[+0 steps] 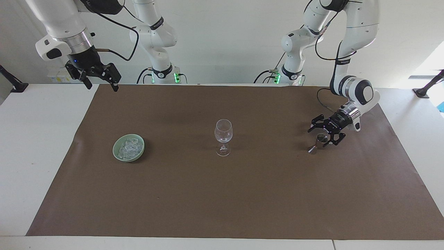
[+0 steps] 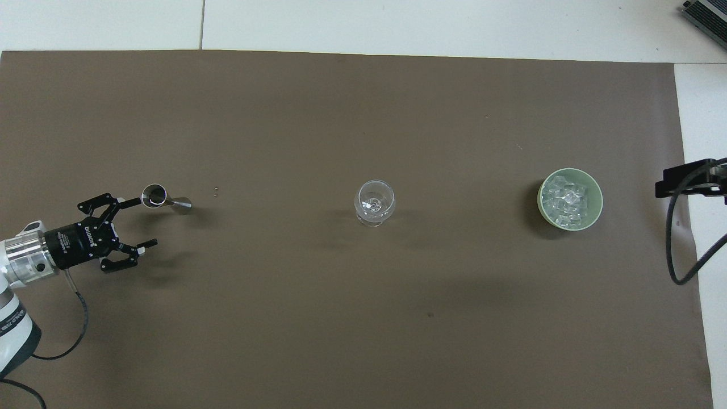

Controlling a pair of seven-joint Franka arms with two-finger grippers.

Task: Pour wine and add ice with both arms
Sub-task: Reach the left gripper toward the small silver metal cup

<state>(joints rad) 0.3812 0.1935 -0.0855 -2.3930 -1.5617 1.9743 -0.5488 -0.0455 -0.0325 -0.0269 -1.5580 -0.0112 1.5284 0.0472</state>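
the left gripper [image 1: 322, 134] hangs low beside the metal jigger [image 1: 318, 142], its fingers spread wide and holding nothing; in the overhead view one fingertip sits right at the jigger's upper cup while the other is off to the side nearer the robots, so the jigger is not yet between them. the jigger stands on the brown mat [image 1: 222, 194] toward the left arm's end of the table, tilted in appearance, with its cup uppermost.

the step in hand looks like the grasp of the jigger. to do it well, i'd say the gripper should shift until the narrow waist lies centred between the fingers, then close slowly; a fingertip nudging the cup first could tip it and spill whatever it holds. keeping it upright on the lift matters just as much.

the wine glass [image 1: 223, 136] waits at the middle of the mat, seemingly empty. the ice [image 1: 130, 147] is heaped in the green bowl [image 1: 118, 155] toward the right arm's end. the right gripper [image 1: 101, 80] waits, open and empty, raised over the mat's edge at that end.
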